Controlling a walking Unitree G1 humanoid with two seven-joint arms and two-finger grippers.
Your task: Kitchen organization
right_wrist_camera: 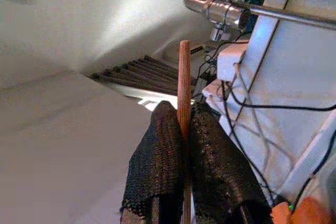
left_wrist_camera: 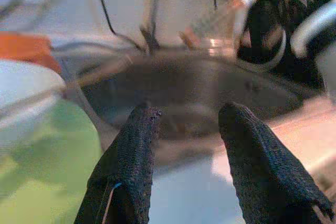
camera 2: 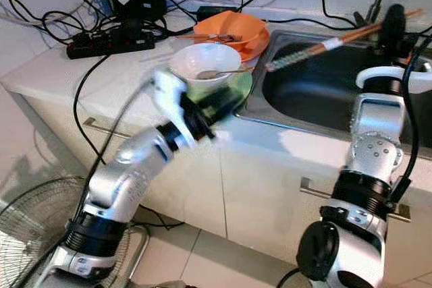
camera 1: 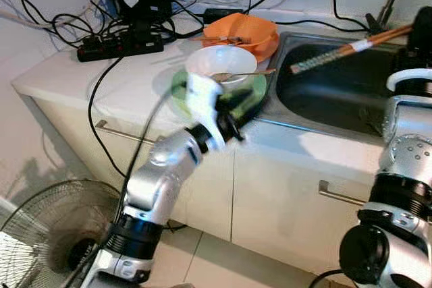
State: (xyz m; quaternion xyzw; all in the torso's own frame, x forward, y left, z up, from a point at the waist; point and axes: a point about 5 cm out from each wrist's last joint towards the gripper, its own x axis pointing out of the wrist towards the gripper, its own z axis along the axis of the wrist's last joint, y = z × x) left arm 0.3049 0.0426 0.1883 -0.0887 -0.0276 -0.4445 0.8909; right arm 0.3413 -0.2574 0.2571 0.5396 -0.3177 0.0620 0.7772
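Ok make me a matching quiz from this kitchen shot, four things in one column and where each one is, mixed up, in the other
Things:
1. white bowl
2. chopsticks
3. power strip
4. fan

Places:
A. on the floor
B. on the green plate
C. on the counter by the wall
D. over the sink, held in the right hand

Pairs: 1-B, 2-D, 3-C, 4-A
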